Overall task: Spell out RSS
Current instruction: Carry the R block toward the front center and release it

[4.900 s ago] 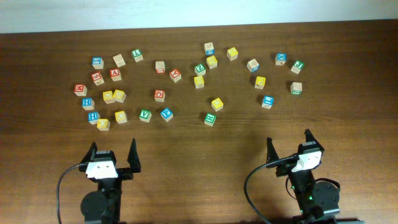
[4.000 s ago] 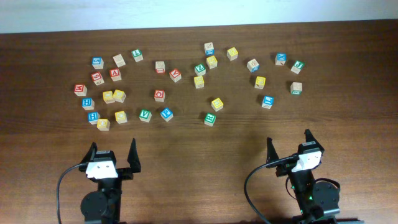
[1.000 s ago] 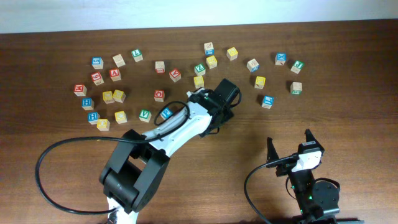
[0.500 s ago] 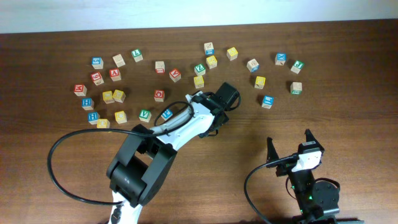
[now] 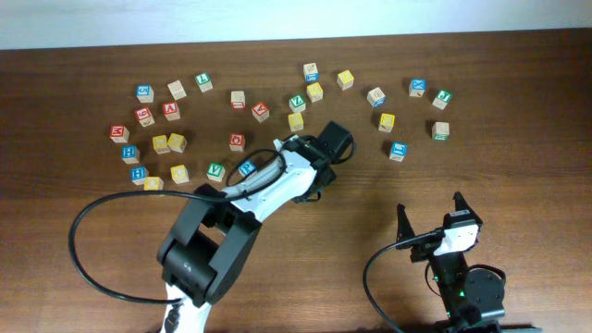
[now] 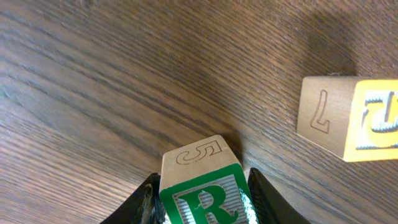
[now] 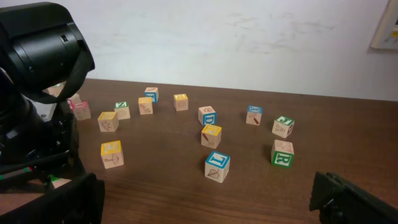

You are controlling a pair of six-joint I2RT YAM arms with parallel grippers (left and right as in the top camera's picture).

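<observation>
L gripper (image 6: 202,194) clamped on R cube (image 6: 198,167), lower centre of wrist view
Green R upright, facing cam; rt gripper (image 5: 431,220) jaws apart, lower right overhead

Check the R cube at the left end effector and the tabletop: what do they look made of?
R cube: looks like pale, bare wood. The side face is matte with an engraved outline; the R face has a green border and letter on white, printed or painted, I cannot tell which. The table: dark brown wood grain with a slight sheen; it could be solid wood, veneer or laminate.
</observation>
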